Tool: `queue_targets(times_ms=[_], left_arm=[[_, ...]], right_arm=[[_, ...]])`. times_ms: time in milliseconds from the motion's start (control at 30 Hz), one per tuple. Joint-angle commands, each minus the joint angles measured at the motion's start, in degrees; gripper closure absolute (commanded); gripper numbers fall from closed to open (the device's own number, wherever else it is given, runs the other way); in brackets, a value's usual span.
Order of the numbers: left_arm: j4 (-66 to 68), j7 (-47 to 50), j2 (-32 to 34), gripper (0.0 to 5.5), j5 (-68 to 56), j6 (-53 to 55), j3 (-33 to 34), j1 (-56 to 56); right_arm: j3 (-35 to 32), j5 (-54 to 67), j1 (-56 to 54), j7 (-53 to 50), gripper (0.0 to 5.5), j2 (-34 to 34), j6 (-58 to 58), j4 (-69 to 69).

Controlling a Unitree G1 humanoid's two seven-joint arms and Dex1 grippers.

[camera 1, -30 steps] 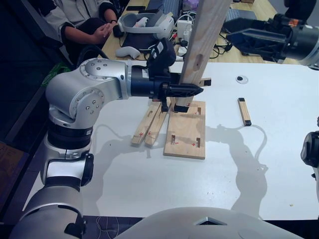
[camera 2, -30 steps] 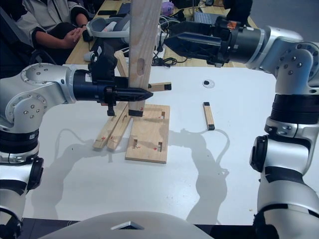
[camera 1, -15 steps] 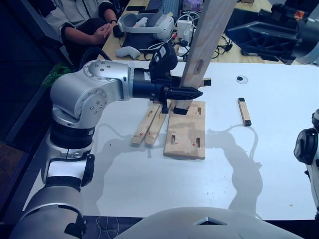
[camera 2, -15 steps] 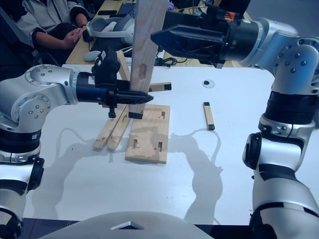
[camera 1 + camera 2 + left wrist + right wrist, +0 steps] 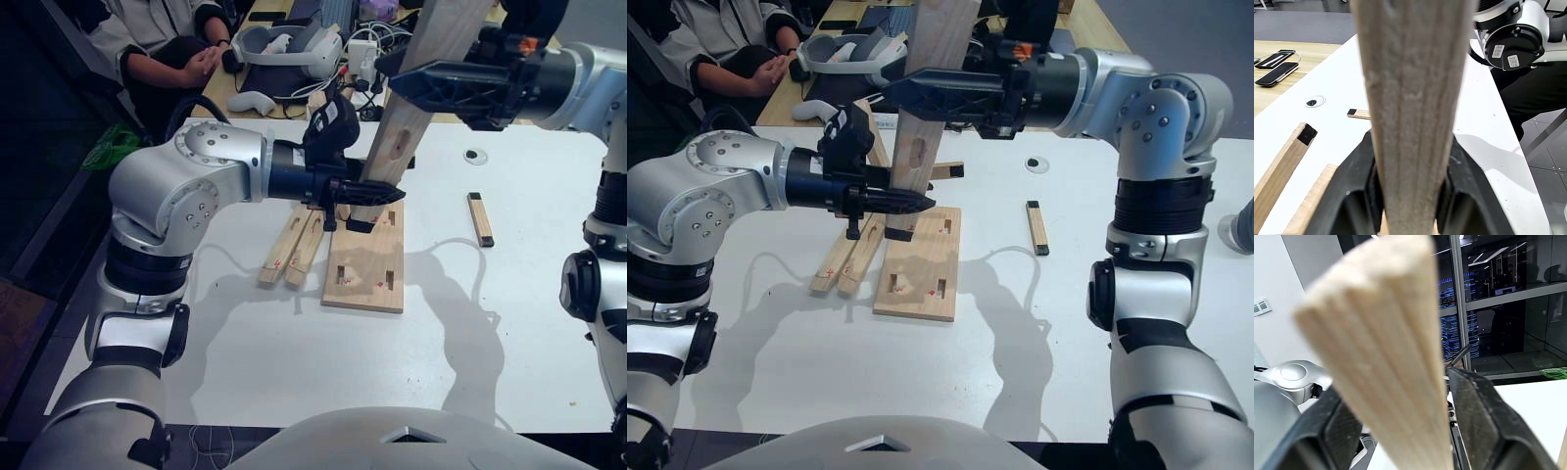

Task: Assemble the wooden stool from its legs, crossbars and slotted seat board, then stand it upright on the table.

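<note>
Here, two spare legs (image 5: 292,245) lie at 9 o'clock of the seat board (image 5: 365,264). The left gripper (image 5: 377,192) pinches the tilted leg (image 5: 397,147) low, its foot at the board's 11 o'clock corner. The right gripper (image 5: 911,93) clamps it higher, and a crossbar (image 5: 479,219) lies at 3 o'clock.

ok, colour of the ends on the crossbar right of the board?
Black. The crossbar shows best in the left eye view.

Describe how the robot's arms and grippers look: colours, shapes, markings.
Both arms are built from rounded silver-grey housings dotted with small screws, with darker seams between segments. Each narrows to a black wrist. The left gripper and right gripper are matte black, long and tapering. A small orange mark sits on the right wrist.
</note>
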Motion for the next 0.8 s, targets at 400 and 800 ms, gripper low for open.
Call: queue_targets(times_ms=[400,800], left_arm=[[0.0,-1.12,0.63,4.47,2.01,-0.57,-0.46,-1.17],[0.51,-2.4,1.52,2.97,2.47,-0.41,-0.1,-1.21]], right_arm=[[0.8,-1.14,0.52,2.14,4.22,-1.0,0.38,0.42],[-0.37,-2.65,0.79,1.99,4.47,-2.14,-0.15,3.17]])
